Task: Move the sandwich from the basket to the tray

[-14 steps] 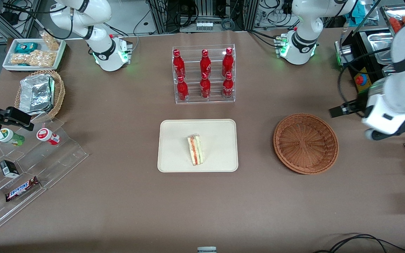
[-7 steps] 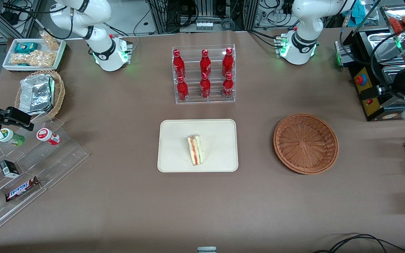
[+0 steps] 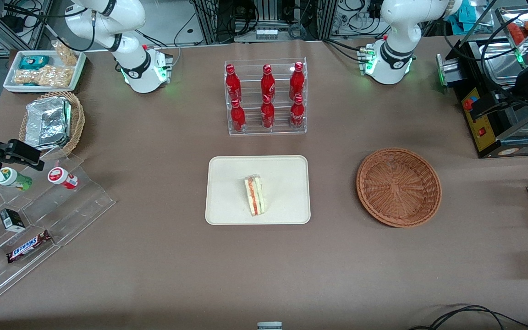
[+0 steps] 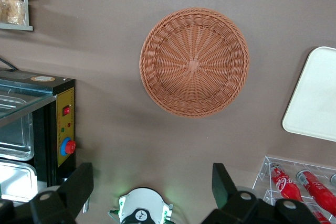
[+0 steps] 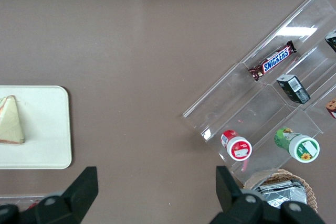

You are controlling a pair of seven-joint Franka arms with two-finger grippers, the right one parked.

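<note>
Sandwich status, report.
Sandwich down on tray; basket holds nothing. Gripper open, holding nothing, high near the working arm's table end. Nothing in the way.

Brown table (image 3: pixel 154 275); cable-strewn metal racks (image 3: pixel 273 18) at its edge

Gripper (image 4: pixel 152 187) high above basket (image 4: pixel 194 61), jaws apart, nothing between.

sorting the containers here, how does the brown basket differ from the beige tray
The basket is round, woven reddish-brown wicker; the tray is rectangular, smooth cream plastic. The basket holds nothing; the tray carries the sandwich. Both sit flat on the table, apart from each other. The gripper hangs open, high above the basket.
</note>
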